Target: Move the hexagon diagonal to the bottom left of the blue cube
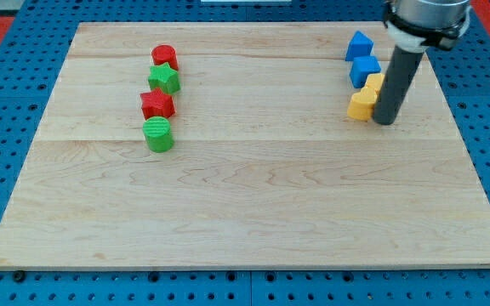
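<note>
1. One wooden board (pixel 253 204) carries eight blocks, in two groups well apart: four at far left, four at far right.
2. Rod: the arm ends in a dark rod with no jaws, so there is nothing to open or close. My tip (pixel 384 121) rests at far right, just right of the yellow blocks, apparently touching.
3. Left column, far to near: red cylinder (pixel 164 57), green star (pixel 165 79), red star (pixel 156 104), green cylinder (pixel 157 134).
4. Right group: blue triangle (pixel 358 44), then blue cube (pixel 365 70) nearer.
5. Task block: yellow hexagon (pixel 362 104) lies just near-right of the blue cube, touching a second yellow block (pixel 374 83), partly hidden.
6. Judgement: placement is not yet met; push leftward gently, in short strokes, avoiding the cube.
7. Orientation: the hexagon has no clear long axis; its facing cannot be told.
</note>
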